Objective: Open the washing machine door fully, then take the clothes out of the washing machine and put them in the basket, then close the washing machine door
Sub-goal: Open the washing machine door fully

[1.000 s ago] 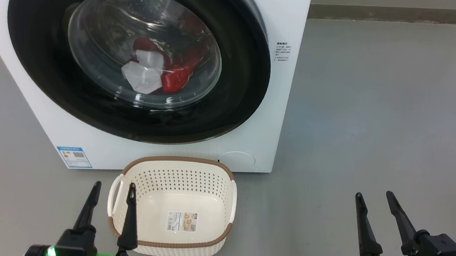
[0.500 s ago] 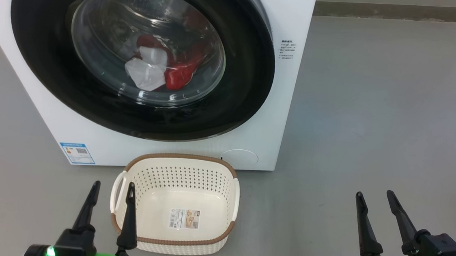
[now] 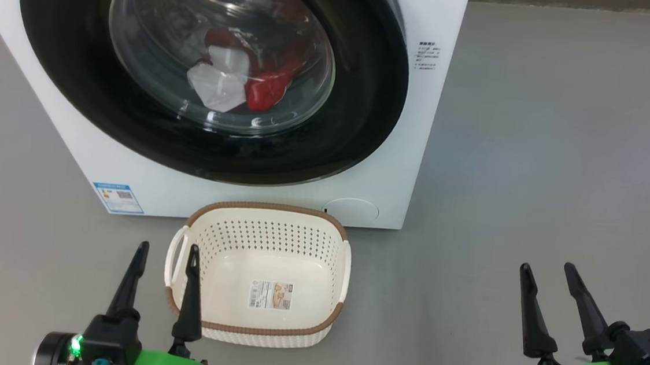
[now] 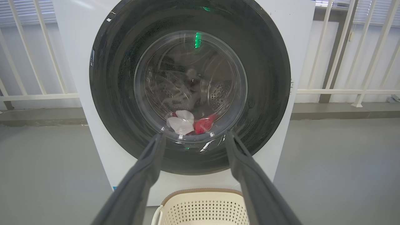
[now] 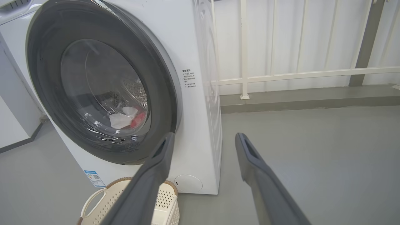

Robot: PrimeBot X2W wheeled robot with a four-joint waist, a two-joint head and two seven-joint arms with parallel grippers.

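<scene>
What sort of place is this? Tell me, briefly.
Likely a laundry spot on a balcony or utility area: a washing machine with clothes inside, a basket on the grey floor, a white railing behind.

Nothing here reads clearly. Ahead of my left gripper (image 3: pixel 170 246), a blue label (image 3: pixel 118 198) with a square code sits low on the washing machine (image 3: pixel 402 159). Just right of that gripper, a barcoded paper label (image 3: pixel 271 295) lies in the basket (image 3: pixel 268 207). Ahead and left of my right gripper (image 3: pixel 546 266), small grey print (image 3: pixel 428 56) sits beside the door (image 3: pixel 364 93).
</scene>
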